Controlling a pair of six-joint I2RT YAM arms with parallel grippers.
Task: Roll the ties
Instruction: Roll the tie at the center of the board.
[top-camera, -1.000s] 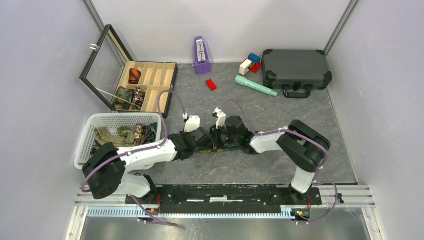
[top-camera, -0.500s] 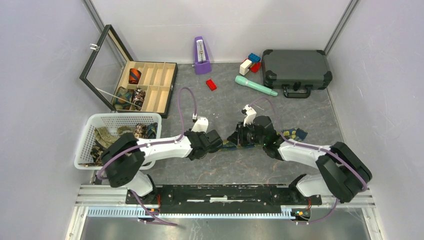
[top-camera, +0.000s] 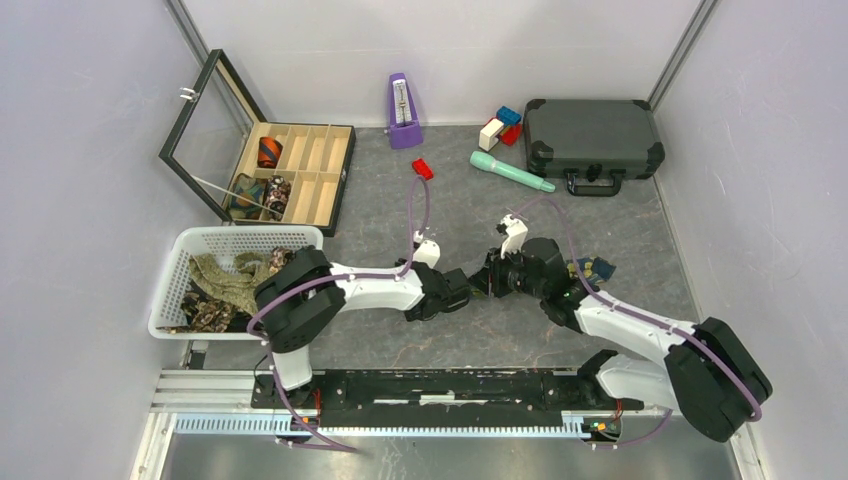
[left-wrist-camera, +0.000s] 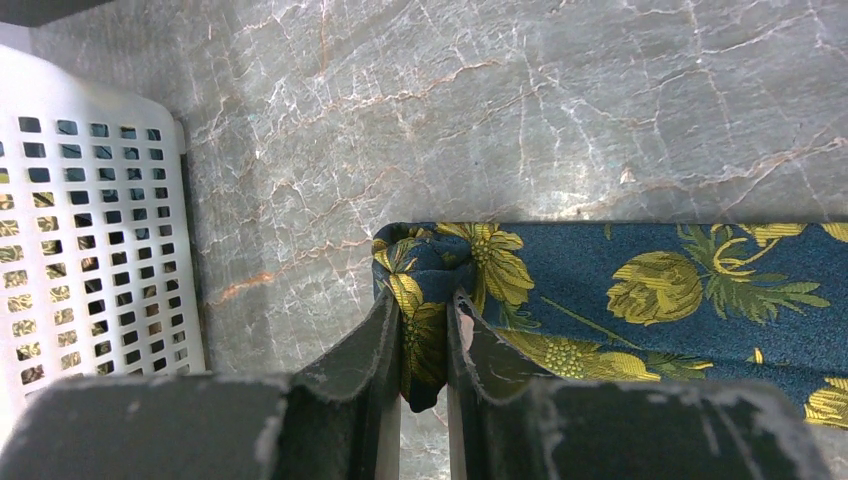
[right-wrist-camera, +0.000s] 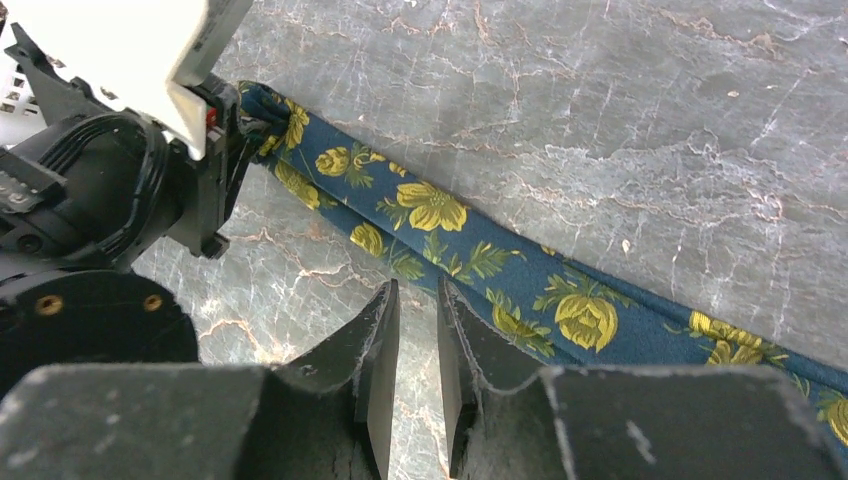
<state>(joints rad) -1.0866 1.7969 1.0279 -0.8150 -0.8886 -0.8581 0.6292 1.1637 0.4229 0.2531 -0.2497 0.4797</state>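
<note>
Left fingers (left-wrist-camera: 372, 370) pinch only the folded tip of the tie (left-wrist-camera: 640, 290), right fingers (right-wrist-camera: 372, 380) narrow and empty beside it, so that fold might pop loose tbh.

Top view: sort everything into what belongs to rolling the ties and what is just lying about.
Job: navy floral tie, pinched by the left pincer; loose ties in the basket; rolled ties in the wooden box.
Lying about: metronome, red block, teal tool, dark case, coloured blocks.
</note>
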